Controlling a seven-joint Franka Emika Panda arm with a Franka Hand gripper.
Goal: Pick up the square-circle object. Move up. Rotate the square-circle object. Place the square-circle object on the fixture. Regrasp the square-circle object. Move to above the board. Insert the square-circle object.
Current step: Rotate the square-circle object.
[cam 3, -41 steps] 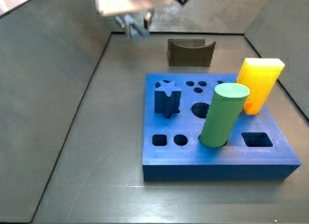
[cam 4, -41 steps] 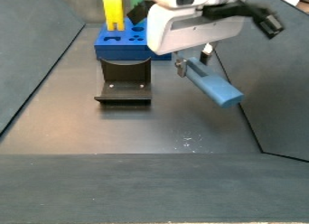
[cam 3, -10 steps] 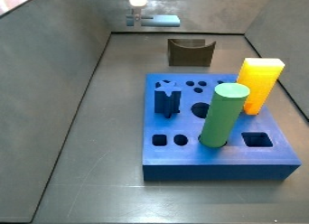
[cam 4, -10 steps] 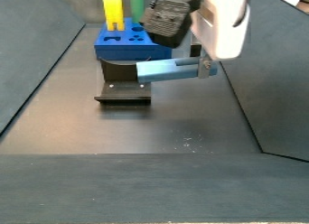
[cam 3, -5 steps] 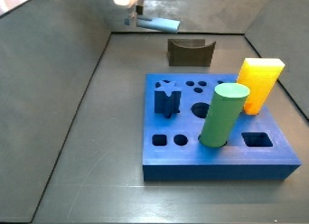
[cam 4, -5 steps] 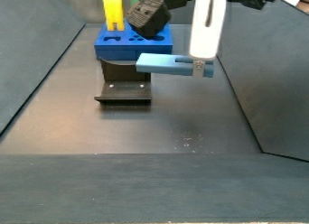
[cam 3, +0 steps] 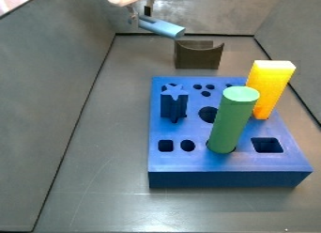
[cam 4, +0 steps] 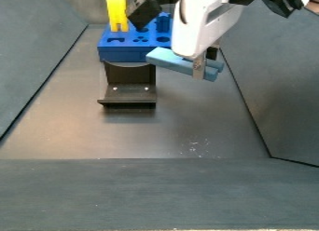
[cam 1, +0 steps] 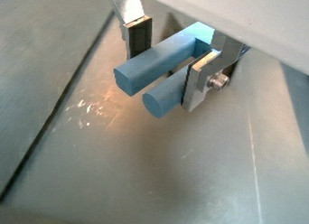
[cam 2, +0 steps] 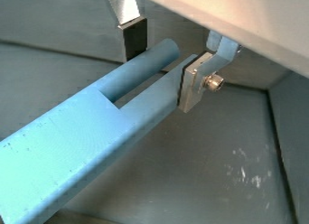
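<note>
My gripper (cam 1: 169, 56) is shut on the square-circle object (cam 1: 160, 63), a slim light blue peg made of a square bar and a round bar joined. The peg lies crosswise between the fingers (cam 2: 197, 81) and sticks out long on one side (cam 2: 103, 128). In both side views the gripper (cam 3: 142, 11) (cam 4: 204, 60) holds the peg (cam 3: 162, 28) (cam 4: 180, 63) in the air. It is close to the dark fixture (cam 3: 197, 54) (cam 4: 127, 92) and higher than it. The blue board (cam 3: 189, 154) (cam 4: 122, 48) lies beyond the fixture.
A tall green cylinder (cam 3: 234, 118) and a yellow block (cam 3: 268, 86) stand in the board; the yellow block also shows in a side view (cam 4: 116, 11). Grey walls slope up round the dark floor (cam 4: 149, 142).
The gripper has turned with the peg in it. The peg has swung its long end round towards the fixture, and has shifted a little towards the fixture.
</note>
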